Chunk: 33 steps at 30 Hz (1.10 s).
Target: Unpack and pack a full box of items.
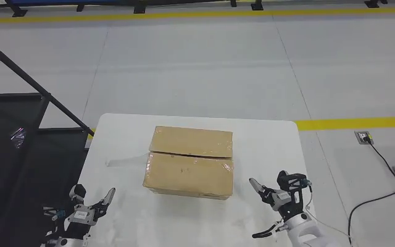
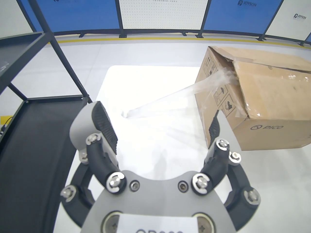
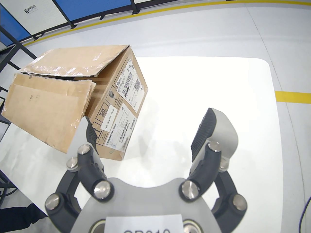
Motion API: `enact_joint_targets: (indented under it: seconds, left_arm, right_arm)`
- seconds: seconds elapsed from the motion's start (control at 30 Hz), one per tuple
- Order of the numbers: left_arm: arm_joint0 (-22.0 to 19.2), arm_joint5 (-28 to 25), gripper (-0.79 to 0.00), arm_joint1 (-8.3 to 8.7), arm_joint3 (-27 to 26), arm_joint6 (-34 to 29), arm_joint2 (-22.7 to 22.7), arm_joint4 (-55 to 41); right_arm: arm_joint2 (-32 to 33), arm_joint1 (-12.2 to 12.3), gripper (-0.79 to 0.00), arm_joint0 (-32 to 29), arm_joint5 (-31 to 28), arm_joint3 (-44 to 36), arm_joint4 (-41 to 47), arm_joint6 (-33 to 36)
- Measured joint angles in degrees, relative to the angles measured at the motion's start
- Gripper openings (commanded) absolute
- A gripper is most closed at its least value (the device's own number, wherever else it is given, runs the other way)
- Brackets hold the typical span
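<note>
Nearest, at the near edge of the white table (image 1: 123, 142), both pincers hover with nothing in them. The left gripper (image 1: 92, 207) (image 2: 158, 115) sits at the near left corner with its ribbed pads (image 2: 104, 124) spread wide. The right gripper (image 1: 270, 185) (image 3: 148, 117) sits at the near right corner, spread just as wide. Each is apart from the box and points toward it.

Between and beyond them, the cardboard box (image 1: 191, 162) (image 2: 262, 98) (image 3: 60, 93) stands upright at the middle of the table. Its two long top flaps are folded down and meet along a crooked seam. The far flap rides slightly raised over a dark gap, and torn clear tape clings to the edges. What is inside cannot be seen. Printed labels (image 3: 128, 83) cover the end that faces the right arm. From the end that faces the left arm, a loose strip of clear tape (image 2: 165, 98) trails down onto the tabletop.

Left of the table stands a black rack (image 1: 24, 154) (image 2: 31, 134). Farther off lie grey floor with a yellow line (image 1: 345, 123) and a floor socket (image 1: 363, 137), then blue and white partition panels (image 2: 160, 1).
</note>
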Motion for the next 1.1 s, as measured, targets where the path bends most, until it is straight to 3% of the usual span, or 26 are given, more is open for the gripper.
enact_joint_targets:
  seconds: [0.2,0.43,0.57,0.73,0.9,1.1]
  left_arm:
    - [-4.8,-1.6,0.0,0.01,1.2,-3.2,1.0,-0.7]
    - [-10.1,-4.4,0.0,-0.1,7.0,-1.4,2.2,-1.9]
    - [-9.4,-6.1,0.0,-0.08,6.7,-0.5,1.5,-2.5]
    - [-8.4,-6.3,0.0,-0.18,5.9,0.0,1.2,-2.6]
    - [-8.1,-5.8,0.0,-0.35,5.5,0.2,1.5,-2.6]
    - [-8.3,-5.3,0.0,-0.55,5.5,-0.2,2.5,-2.0]
  right_arm:
    - [-0.5,-0.1,0.0,7.3,-17.7,6.1,20.2,4.2]
    - [-1.6,0.3,0.0,18.6,-32.8,17.3,44.3,18.8]
    - [-2.1,0.6,0.0,23.7,-34.9,23.0,51.3,24.9]
    - [-4.3,0.5,0.0,28.1,-32.8,27.8,49.7,26.4]
    - [-6.6,0.3,0.0,30.5,-33.4,31.0,50.9,27.9]
    - [-7.4,0.4,0.0,31.6,-37.9,33.0,58.8,31.8]
